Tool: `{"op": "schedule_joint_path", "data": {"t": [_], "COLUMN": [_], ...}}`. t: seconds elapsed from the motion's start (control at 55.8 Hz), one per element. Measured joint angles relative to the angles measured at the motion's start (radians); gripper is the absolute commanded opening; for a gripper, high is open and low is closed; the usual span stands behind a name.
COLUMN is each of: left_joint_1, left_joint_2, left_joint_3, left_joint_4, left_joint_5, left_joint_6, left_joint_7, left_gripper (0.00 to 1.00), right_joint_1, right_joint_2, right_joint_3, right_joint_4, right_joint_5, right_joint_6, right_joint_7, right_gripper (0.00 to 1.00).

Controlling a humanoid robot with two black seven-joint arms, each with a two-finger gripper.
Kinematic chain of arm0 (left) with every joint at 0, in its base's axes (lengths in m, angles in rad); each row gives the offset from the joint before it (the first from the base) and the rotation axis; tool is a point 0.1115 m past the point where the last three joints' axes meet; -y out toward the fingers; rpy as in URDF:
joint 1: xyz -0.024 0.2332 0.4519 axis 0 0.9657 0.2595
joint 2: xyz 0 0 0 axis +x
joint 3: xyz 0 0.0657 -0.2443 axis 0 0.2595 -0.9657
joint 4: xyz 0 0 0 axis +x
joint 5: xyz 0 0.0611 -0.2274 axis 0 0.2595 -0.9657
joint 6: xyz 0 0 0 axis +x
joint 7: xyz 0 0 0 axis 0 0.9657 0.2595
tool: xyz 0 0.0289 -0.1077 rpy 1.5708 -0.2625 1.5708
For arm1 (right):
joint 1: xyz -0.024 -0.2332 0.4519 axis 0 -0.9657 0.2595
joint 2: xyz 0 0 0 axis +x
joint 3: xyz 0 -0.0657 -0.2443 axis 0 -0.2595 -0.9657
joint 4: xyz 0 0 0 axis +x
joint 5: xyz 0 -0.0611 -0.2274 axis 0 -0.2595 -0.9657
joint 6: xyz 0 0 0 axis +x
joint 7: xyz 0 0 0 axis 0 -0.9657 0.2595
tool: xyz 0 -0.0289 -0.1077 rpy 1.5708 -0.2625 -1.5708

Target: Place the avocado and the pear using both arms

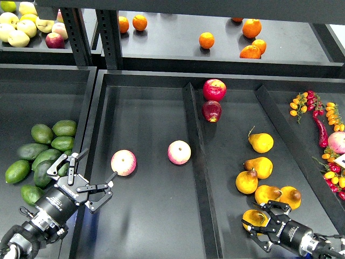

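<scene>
Two apples (151, 157) occupy the middle tray (145, 216); right jaws open around pear (254, 219), left jaws released.

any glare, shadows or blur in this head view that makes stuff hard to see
Head view: sharp overall, no motion blur. Overhead light puts soft glare streaks on the black tray floor and small highlights on the pears. The top shelf is dimmer but its oranges stay readable. The right gripper partly covers the pear it sits open around; the left gripper is open and clearly lit.
</scene>
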Motion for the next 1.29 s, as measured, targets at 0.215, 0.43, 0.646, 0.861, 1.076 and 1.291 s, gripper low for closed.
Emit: {"op": "schedule_joint_path", "data": {"t": [0.215,0.43,0.646,0.861,1.076,1.291], "left_joint_1": [0.003,0.004,0.006,0.008,0.016,0.017], "left_joint_2": [0.000,0.000,0.000,0.000,0.000,0.000], "left_joint_3": [0.000,-0.001,-0.001,-0.001,0.000,0.000], "left_joint_4": [0.000,-0.001,0.000,0.000,-0.004,-0.004], "left_joint_5": [0.000,0.000,0.000,0.000,0.000,0.000], "left_joint_6": [0.000,0.000,0.000,0.000,0.000,0.000], "left_joint_7": [0.000,0.000,0.000,0.000,0.000,0.000], "left_gripper": [1.00,0.99,0.99,1.00,0.99,1.00], "right_joint_1": [0.002,0.084,0.166,0.172,0.162,0.109], "right_joint_2": [-0.106,-0.057,0.143,0.306,0.417,0.424], "right_joint_3": [0.015,0.094,0.182,0.232,0.255,0.236], "right_joint_4": [0.154,0.217,0.207,0.165,0.149,0.133], "right_joint_5": [0.019,0.076,0.085,0.085,0.110,0.126], "right_joint_6": [0.000,0.000,-0.034,-0.091,-0.080,-0.074], "right_joint_7": [0.000,0.000,0.000,0.000,0.000,0.000], "right_gripper": [0.98,0.98,0.99,0.99,0.99,0.99]}}
